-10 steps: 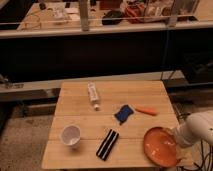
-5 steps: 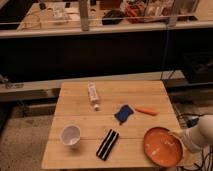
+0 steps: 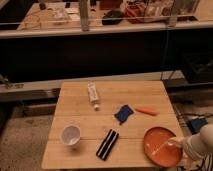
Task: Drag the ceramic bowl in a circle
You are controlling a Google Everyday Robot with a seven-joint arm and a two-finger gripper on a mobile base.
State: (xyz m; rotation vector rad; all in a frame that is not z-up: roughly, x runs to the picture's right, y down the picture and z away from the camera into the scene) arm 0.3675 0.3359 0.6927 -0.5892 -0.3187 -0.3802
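The orange-red bowl (image 3: 159, 147) is at the near right corner of the wooden desk (image 3: 80, 117). It sits flat, and its near edge comes close to the desk's front edge. My pincer (image 3: 175, 144) is at the bowl's right rim, reaching in from the right on the white arm (image 3: 200, 142), which enters from the lower right. The fingers stand wide apart. The tip looks to be touching the rim or just over it, but I cannot tell whether it has any hold on the bowl. A pale streak runs across the inside of the bowl from the pincer toward the middle. I cannot say whether it is a reflection or part of the finger.

Everything else is well apart from the bowl:
- A black bar with white stripes (image 3: 107, 144) lies tilted to the left of the bowl.
- A white cup (image 3: 70, 135) stands upright further left of the bowl, beyond the bar.
- A small orange stick (image 3: 146, 111) lies behind the bowl.
- A crumpled blue thing (image 3: 123, 113) lies behind the bowl and to its left, just beside the stick.
- A white tube (image 3: 93, 94) lies far behind and to the left of the bowl, pointing toward the desk's back edge.
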